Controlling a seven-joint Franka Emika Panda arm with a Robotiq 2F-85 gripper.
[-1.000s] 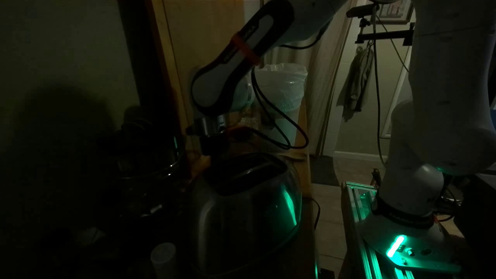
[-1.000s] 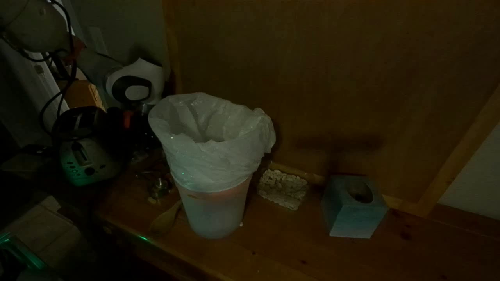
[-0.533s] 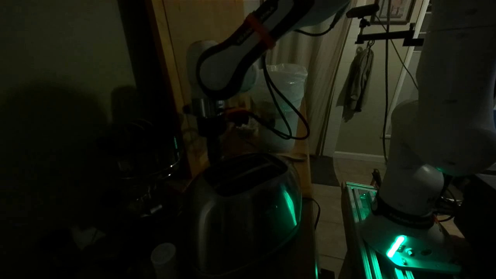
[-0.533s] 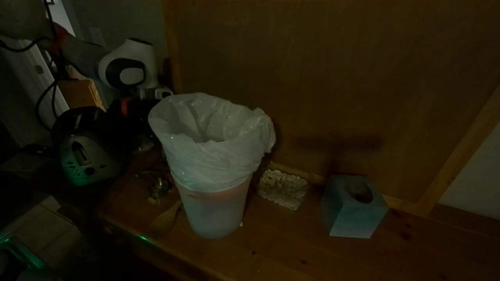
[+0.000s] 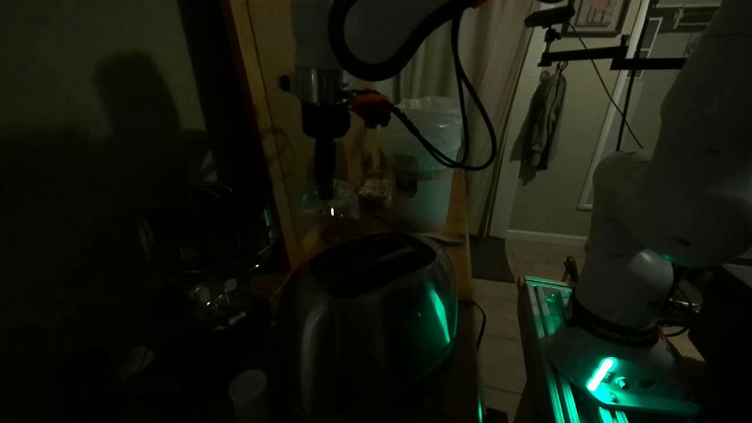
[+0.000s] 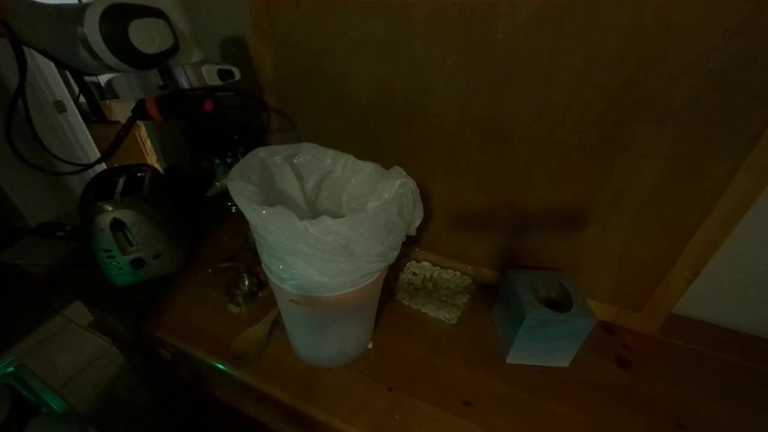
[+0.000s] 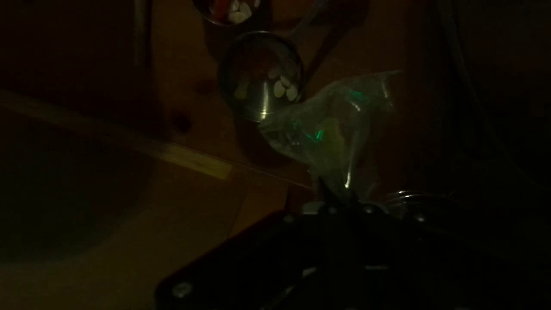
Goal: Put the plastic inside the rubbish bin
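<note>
Tips close together, the gripper [image 5: 326, 192] pinches a crumpled piece of clear plastic [image 7: 331, 133], which hangs above the desk [image 6: 444, 366] close to the back edge, left of the rubbish bin [image 6: 330, 330] in an exterior view. From the wrist, the plastic fans out ahead of the tips and overlaps a round bowl [image 7: 263, 105] holding a few whitish bits [image 7: 280, 89]; whether the two touch, I cannot tell.

Farthest left on the desk stands a toaster [image 6: 141, 243], where the corners are lost in the dark. Next, set in from the near edge, comes a small glassy object [image 6: 245, 291], too dim to name. A wooden spoon [image 6: 252, 341] lies by the near edge, its handle toward the bin. The bin itself stands upright, nearer that edge than the back one, a whitish liner [image 6: 336, 252] folded over its rim. Just beside it, farther back, lies a rectangle of pale pieces [image 6: 435, 291] along the back edge, at the foot of a wooden panel [image 6: 510, 120]. Rightmost is a blue-grey box [image 6: 540, 336] with an oval opening in its top, also near the back edge.
</note>
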